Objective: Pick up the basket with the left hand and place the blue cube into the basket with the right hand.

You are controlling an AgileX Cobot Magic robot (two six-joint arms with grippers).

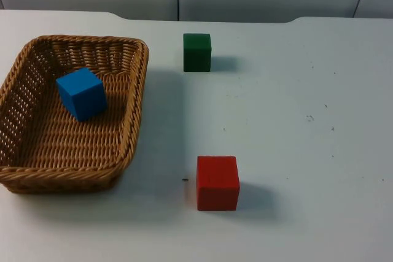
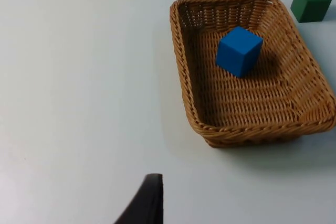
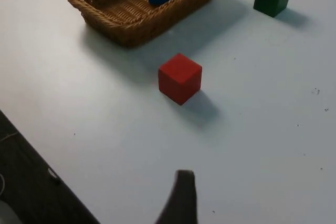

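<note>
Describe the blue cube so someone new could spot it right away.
Find the brown wicker basket at the left side of the white table. The blue cube sits inside it, tilted. The green cube and red cube stand outside on the table.

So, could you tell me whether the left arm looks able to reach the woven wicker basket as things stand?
Probably yes: bare white table lies between the left claw's fingertip and the woven wicker basket, which sits on the table holding the blue cube.

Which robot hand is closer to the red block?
Right. The right gripper hangs well short of the red block; the left gripper is short of the basket.
</note>
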